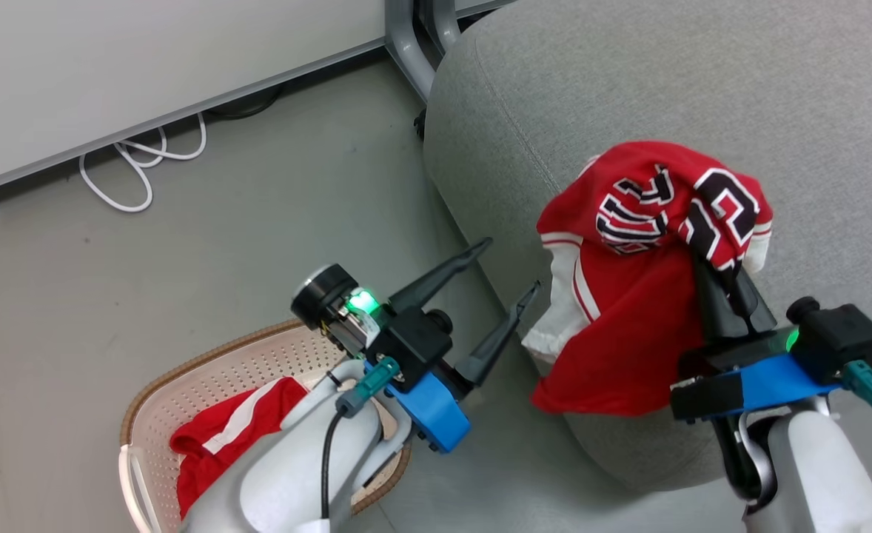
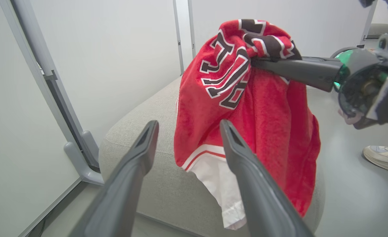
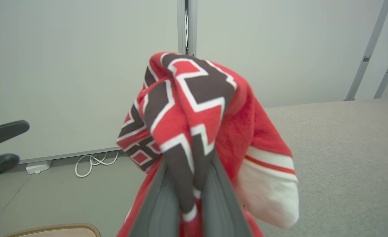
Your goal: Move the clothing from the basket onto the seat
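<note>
The lettered red jersey [image 1: 628, 311] is pinched in the right tool [image 1: 713, 270] and hung over the edge of the sofa seat [image 1: 702, 74] — judged ready for release. The left tool [image 1: 511, 263] is spread and empty — a second red garment [image 1: 221, 437] lies in the basket [image 1: 206, 366].

On red garment [image 1: 628, 333]: black block lettering [image 1: 632, 215], white-outlined, crumpled across folds. No word legible. One C-like character at 2 o'clock of bundle, head view.
</note>
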Robot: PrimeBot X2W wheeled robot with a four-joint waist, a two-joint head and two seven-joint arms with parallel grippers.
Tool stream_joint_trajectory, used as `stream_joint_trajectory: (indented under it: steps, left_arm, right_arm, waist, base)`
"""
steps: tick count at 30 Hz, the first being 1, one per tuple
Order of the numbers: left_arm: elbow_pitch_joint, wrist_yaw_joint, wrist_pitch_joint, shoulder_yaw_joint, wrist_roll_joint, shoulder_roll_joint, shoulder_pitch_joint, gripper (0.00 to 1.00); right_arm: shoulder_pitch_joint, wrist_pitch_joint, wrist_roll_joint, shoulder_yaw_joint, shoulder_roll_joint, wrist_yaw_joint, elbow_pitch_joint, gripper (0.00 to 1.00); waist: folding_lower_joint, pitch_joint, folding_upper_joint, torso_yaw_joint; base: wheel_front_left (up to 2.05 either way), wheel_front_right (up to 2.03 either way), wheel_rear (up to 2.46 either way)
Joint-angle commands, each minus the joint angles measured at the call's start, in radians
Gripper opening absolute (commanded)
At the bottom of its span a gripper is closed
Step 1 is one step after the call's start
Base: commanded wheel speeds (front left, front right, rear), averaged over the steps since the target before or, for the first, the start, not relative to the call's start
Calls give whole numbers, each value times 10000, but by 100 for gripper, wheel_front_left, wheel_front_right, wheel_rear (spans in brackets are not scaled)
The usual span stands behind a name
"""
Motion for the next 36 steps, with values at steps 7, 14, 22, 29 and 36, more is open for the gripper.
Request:
stream_joint_trajectory:
  steps: [7, 14, 22, 29, 36]
  left_arm:
    - [-221, -9, -27, 504, 219, 275, -626, 100]
    - [-354, -9, -27, 617, 440, 456, -1217, 100]
    - [-577, -9, 0, 506, 769, 711, -2248, 100]
    - [-863, 33, 87, 535, 949, 921, -2819, 100]
    - [-935, 89, 86, 481, 955, 1004, -2842, 100]
  right_arm:
    - [-1522, -6, -65, -750, -275, 1, -558, 0]
    - [-3561, -6, -3, -2209, -886, 1, -871, 0]
    - [-5988, -4, 130, -4488, -2306, 1, -591, 0]
    - [-7067, -4, 221, -5196, -3340, 1, 1315, 0]
    - [-7090, -4, 3, -5068, -3259, 1, 3539, 0]
  waist:
    - [0, 774, -1, 270]
    - [0, 2023, -1, 607]
    - [0, 4004, -1, 1097]
    - [0, 5127, -1, 1177]
    - [0, 5467, -1, 1259]
  base:
    - [0, 0, 0]
    - [0, 0, 0]
    - [0, 0, 0]
    - [0, 0, 0]
    - [0, 0, 0]
